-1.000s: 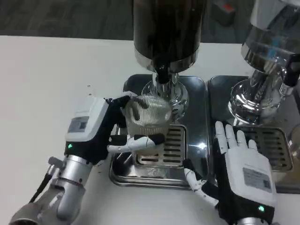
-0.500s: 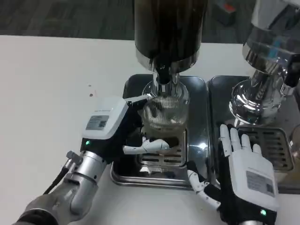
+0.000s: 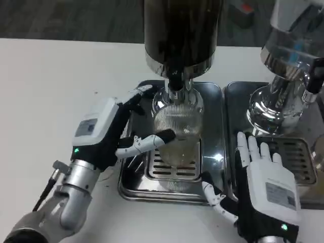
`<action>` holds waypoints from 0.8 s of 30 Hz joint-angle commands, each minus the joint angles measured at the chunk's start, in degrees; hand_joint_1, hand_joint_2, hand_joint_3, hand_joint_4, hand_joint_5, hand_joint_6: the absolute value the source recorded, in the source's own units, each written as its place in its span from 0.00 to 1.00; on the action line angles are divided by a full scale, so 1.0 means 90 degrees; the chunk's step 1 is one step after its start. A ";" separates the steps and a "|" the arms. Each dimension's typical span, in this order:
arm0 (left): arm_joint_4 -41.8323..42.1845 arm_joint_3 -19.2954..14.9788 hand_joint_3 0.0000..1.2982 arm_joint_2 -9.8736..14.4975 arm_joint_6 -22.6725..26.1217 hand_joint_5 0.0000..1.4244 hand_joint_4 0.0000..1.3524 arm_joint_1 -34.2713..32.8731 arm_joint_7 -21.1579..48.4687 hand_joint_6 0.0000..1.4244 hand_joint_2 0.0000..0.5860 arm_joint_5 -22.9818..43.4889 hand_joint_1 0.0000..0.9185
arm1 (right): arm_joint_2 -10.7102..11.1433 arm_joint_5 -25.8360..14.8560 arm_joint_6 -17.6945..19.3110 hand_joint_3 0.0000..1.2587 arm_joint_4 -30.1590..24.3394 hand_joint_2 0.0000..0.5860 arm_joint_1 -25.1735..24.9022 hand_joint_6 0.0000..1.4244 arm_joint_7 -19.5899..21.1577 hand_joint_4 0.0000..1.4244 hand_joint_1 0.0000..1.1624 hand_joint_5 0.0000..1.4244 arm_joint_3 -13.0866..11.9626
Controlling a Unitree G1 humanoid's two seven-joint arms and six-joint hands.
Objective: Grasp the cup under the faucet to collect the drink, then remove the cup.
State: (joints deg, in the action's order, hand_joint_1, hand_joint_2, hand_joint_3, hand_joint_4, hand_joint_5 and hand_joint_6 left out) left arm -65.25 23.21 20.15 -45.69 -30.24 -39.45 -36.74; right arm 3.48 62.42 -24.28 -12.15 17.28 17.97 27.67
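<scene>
My left hand (image 3: 104, 132) reaches in from the near left, fingers opening beside the ribbed glass cup (image 3: 175, 132), letting go of it. The cup stands on the slotted grate of the left drip tray (image 3: 132, 187), right under the black faucet (image 3: 174, 82) of the dark drink dispenser (image 3: 182, 30). My right hand (image 3: 263, 185) rests flat, fingers straight and spread, grasping nothing, beside the right drip tray (image 3: 238, 93). Both trays sit on the white table (image 3: 61, 81); dark carpet lies beyond.

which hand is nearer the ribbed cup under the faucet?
Left. The left hand is at the ribbed cup, fingers opening at its left side, letting go of it. The right hand lies flat, fingers spread, off to the cup's right, apart from it.
</scene>
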 commanded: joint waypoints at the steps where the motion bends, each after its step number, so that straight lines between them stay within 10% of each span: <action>1: 0.0630 -0.0476 0.14 0.0327 -0.0425 0.29 0.13 0.0513 0.0290 0.17 0.01 0.0534 0.00 | 0.0131 -0.0018 0.0042 0.00 -0.0054 0.61 -0.0076 0.00 -0.0108 0.00 0.29 0.00 -0.0067; 10: 0.2034 -0.1333 0.00 0.0629 -0.0776 0.06 0.00 0.1207 0.2368 0.02 0.07 0.2270 0.00 | 0.0330 -0.0114 0.0142 0.00 -0.0029 0.61 -0.0237 0.00 -0.0291 0.00 0.29 0.00 -0.0147; 24: 0.3809 -0.1684 0.00 0.0282 -0.0556 0.04 0.00 0.1337 0.6116 0.00 0.10 0.4912 0.00 | 0.0402 -0.0259 0.0241 0.00 0.0071 0.62 -0.0382 0.00 -0.0280 0.00 0.25 0.00 -0.0267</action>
State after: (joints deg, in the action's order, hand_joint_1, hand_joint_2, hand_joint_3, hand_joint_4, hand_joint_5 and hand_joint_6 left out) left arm -33.30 8.62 23.25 -51.24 -18.64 11.53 4.95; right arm 7.31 60.81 -22.56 -11.70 13.86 14.98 25.68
